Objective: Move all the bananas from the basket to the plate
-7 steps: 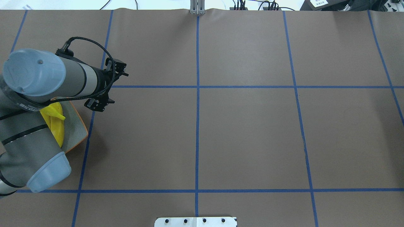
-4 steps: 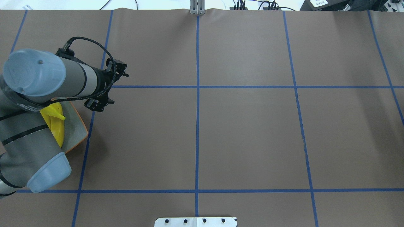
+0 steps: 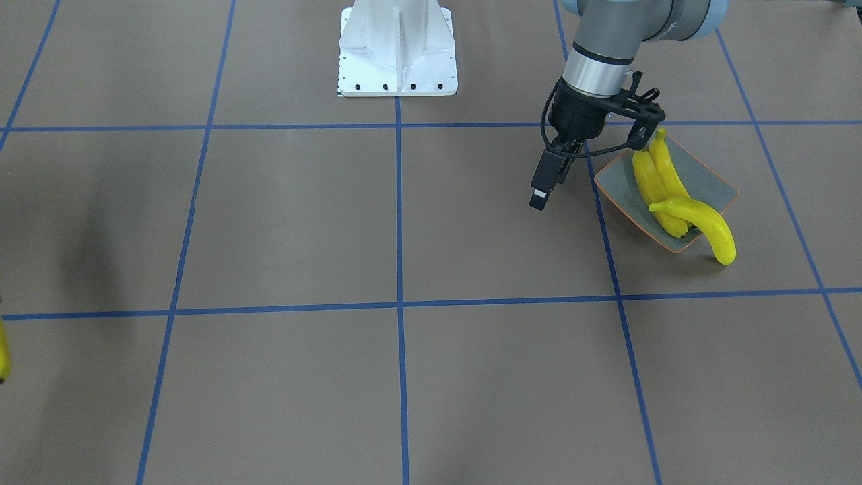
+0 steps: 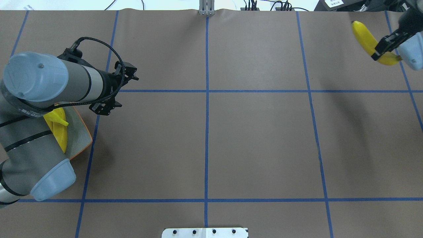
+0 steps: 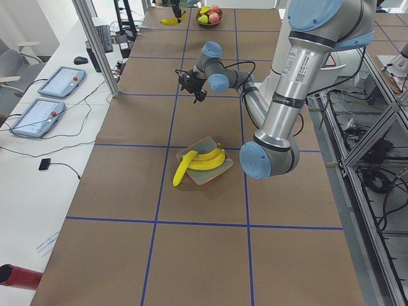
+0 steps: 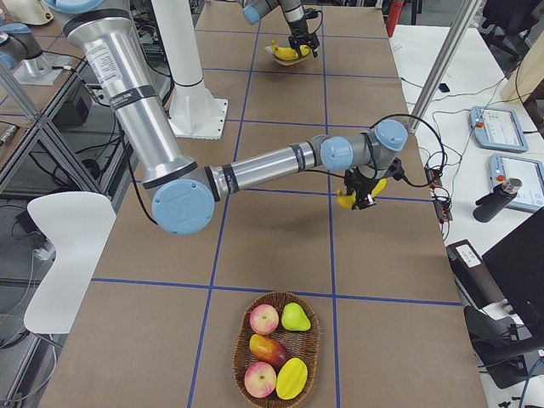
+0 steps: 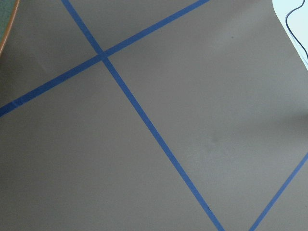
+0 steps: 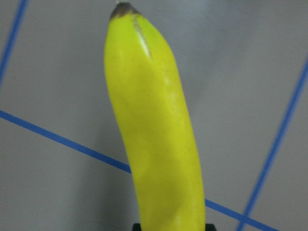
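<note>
The grey-green plate (image 3: 616, 185) with an orange rim holds two bananas (image 3: 656, 175) side by side. A third banana (image 3: 700, 225) lies across them and hangs over the rim onto the table. My left gripper (image 3: 541, 192) hovers empty just beside the plate and looks open; no fingers show in its wrist view. My right gripper (image 4: 380, 51) is shut on the fourth banana (image 4: 371, 44) and holds it above the table at the far right. That banana fills the right wrist view (image 8: 154, 144). In the overhead view my left arm hides most of the plate (image 4: 81, 132).
A wicker basket (image 6: 246, 344) with apples, a pear and a mango stands at the table's right end. The white robot base (image 3: 397, 50) is at the near middle edge. Blue tape lines cross the brown table (image 4: 257, 142).
My right gripper has come into the overhead view at the top right with a banana. My left gripper has stayed in place beside the plate.
</note>
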`<state>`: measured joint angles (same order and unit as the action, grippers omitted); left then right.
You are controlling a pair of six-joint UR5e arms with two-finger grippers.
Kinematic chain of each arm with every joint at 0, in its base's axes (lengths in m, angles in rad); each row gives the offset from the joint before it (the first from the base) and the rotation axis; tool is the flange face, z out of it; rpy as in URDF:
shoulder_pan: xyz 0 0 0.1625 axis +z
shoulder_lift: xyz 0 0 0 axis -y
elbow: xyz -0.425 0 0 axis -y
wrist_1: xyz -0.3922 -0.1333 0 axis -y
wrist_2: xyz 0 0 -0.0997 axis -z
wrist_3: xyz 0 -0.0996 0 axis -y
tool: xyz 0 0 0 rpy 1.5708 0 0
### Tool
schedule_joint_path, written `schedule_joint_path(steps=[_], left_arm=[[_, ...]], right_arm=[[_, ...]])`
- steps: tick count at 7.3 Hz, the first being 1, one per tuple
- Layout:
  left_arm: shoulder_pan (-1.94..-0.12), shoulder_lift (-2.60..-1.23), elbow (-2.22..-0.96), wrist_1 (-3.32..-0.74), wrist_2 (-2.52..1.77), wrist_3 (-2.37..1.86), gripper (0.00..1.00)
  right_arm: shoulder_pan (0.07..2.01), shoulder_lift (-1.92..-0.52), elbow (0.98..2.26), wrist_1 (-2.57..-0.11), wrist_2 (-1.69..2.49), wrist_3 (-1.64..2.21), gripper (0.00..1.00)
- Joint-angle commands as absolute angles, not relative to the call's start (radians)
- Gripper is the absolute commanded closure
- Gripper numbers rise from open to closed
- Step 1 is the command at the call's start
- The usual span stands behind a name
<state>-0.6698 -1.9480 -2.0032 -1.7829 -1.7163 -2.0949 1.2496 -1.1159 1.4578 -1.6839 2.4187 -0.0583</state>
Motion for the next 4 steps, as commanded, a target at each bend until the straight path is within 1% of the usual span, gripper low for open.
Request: schedule_joint_path(steps=[1,2,4], left_arm=[[-0.669,-1.974,-1.938,-1.923,-1.723,-2.070,0.00],[-0.663,-1.985,-1.927,-1.987,-1.724,-2.068,0.00],[-0.623,-2.023,-1.924,-2.084,-1.724,-2.069,0.00]], right_arm=[[1.085,-0.988,1.479,-1.677,2.479,0.188,1.00],[1.031,-0.951,1.505,-1.657,2.479,0.312,1.00],[0.945,-0.943,1.509,-1.423,2.493,0.604,1.00]])
